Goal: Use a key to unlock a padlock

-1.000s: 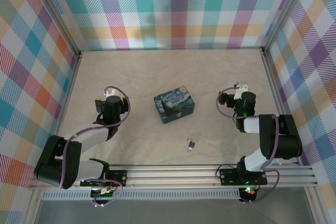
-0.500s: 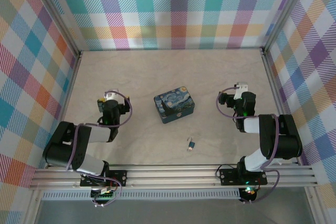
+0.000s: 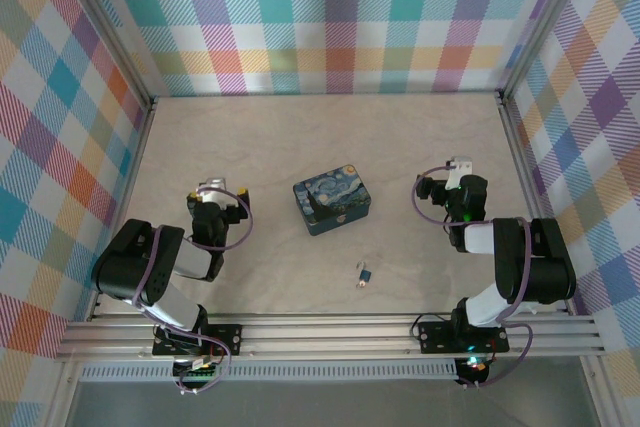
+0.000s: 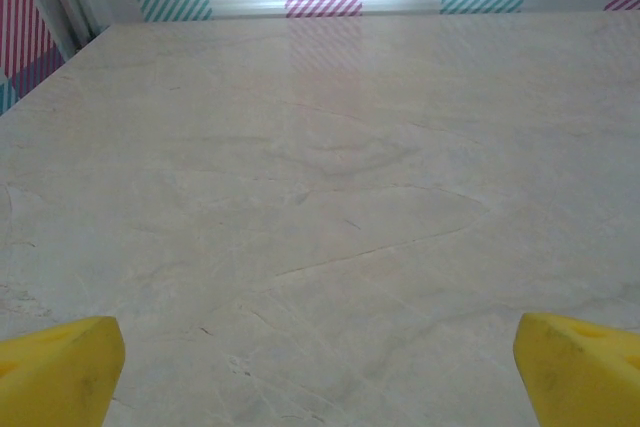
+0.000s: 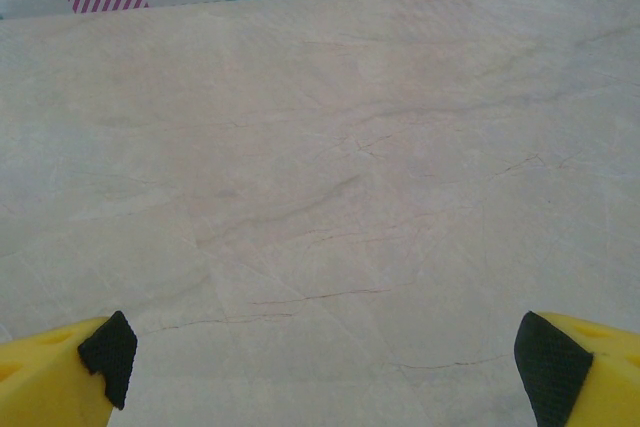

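Observation:
The tiny blue padlock (image 3: 365,272) lies on the table near the front edge, a little right of centre, with a silvery bit at its near end. I cannot make out the key apart from it. My left gripper (image 3: 212,190) is raised above the table at the left, far from the padlock. In the left wrist view its yellow fingertips (image 4: 60,372) stand wide apart with only bare tabletop between them, so the left gripper (image 4: 320,377) is open. My right gripper (image 3: 460,167) sits at the right, and in its wrist view the right gripper (image 5: 325,367) is open too, holding nothing.
A dark-blue tin (image 3: 332,204) with a starry night painting stands mid-table between the arms, just beyond the padlock. Checked walls (image 3: 330,17) close in the pale table (image 3: 330,137) at the back and on both sides. A metal rail (image 3: 330,332) runs along the front.
The left arm has folded back toward its base, and its gripper has slid slightly nearer. The right arm, padlock and tin have not moved.

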Robot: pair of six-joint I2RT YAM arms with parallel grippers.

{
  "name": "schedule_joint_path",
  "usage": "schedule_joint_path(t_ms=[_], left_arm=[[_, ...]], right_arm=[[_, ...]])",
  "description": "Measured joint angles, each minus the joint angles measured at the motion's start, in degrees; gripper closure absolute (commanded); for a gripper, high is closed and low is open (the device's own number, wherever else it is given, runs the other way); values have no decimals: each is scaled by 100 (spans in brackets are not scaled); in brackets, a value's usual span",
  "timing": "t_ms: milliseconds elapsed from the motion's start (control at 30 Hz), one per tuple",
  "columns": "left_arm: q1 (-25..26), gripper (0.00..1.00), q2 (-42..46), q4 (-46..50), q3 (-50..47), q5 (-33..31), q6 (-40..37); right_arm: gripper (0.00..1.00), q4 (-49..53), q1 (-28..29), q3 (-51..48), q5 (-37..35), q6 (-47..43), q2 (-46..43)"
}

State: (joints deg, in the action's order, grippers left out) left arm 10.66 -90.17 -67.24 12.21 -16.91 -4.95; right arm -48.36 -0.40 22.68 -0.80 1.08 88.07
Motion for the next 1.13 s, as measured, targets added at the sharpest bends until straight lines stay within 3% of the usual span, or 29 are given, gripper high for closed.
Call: schedule_joint_path(t_ms=[533, 1133], left_arm=[[-608, 0, 2, 1639, 944, 315, 520], [-592, 0, 2, 1827, 949, 339, 555]], right_arm=[[0, 0, 0, 0, 0, -2, 0], [0, 2, 42, 0, -17, -4, 0]])
